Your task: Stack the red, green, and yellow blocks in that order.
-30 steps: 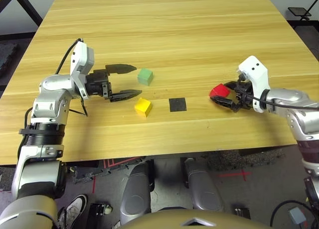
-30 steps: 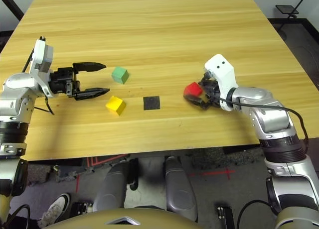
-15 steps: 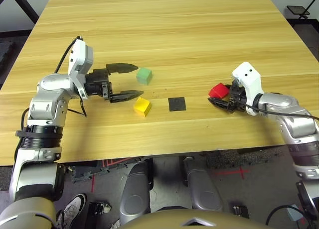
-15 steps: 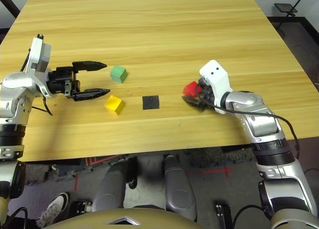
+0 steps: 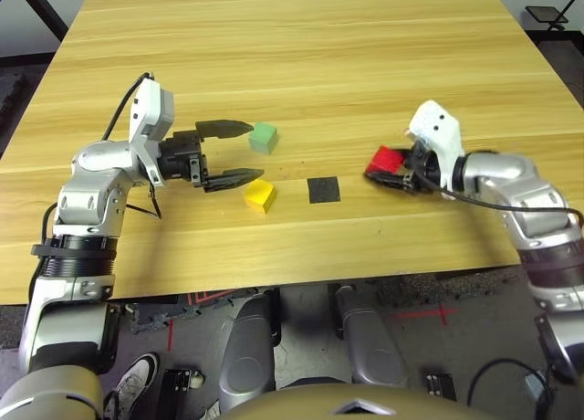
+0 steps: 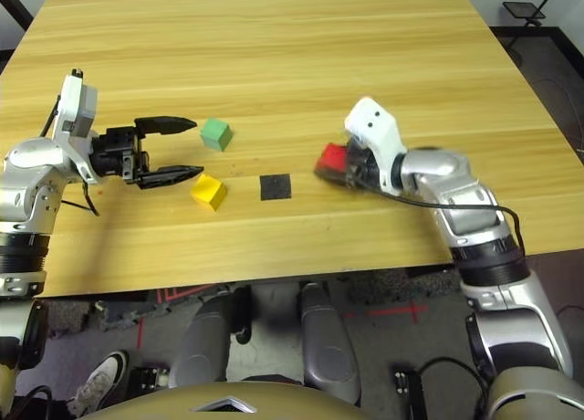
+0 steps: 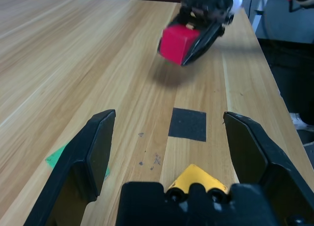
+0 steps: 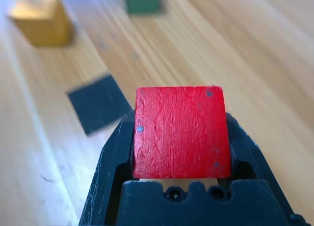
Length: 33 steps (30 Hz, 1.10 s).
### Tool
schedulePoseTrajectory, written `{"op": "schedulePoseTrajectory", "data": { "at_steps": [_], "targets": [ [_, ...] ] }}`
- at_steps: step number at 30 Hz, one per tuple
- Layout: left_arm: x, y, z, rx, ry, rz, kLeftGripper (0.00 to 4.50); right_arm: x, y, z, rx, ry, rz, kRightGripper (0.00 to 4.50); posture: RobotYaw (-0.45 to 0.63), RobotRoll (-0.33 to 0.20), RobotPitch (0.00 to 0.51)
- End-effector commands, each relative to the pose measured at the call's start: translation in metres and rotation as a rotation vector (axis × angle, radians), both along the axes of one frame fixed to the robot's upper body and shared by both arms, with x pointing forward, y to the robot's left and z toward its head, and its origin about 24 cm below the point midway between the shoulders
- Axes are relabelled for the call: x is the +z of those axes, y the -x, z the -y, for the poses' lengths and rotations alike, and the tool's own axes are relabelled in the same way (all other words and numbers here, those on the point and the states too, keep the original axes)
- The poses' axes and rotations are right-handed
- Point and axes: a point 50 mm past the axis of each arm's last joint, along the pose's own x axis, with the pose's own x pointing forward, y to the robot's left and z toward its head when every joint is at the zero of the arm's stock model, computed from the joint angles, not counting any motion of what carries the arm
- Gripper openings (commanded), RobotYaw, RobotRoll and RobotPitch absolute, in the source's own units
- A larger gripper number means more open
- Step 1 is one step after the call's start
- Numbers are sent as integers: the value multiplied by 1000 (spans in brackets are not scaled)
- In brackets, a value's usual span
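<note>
Carried leftward, lifted red matte cube [image 8: 181, 132] is gripped by right gripper [image 5: 388, 169] | matte black square patch [image 5: 323, 190] lies beyond its fingertips | left gripper [image 5: 257, 152] held open

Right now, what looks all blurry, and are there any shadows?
Right wrist view: the yellow block and green block are out of focus, the red block crisp. Left wrist view: a soft shadow falls on the table below the lifted red block.

No text, label, brand, number or sign can be read.
</note>
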Motion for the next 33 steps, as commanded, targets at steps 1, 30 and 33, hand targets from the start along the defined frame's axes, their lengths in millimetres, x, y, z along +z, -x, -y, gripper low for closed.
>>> {"op": "schedulePoseTrajectory", "data": {
  "at_steps": [1,30,33],
  "targets": [
    [-3,0,1,1,-11,2,4500,-5,4,-5,145,38,-51,2110,386,-68,215],
    [-5,10,3,49,4,13,4500,-41,-31,-66,459,196,-52,2110,504,-49,213],
    [-5,10,5,49,9,13,4500,-43,-30,-66,461,198,-52,2110,508,-50,215]
  ]
}}
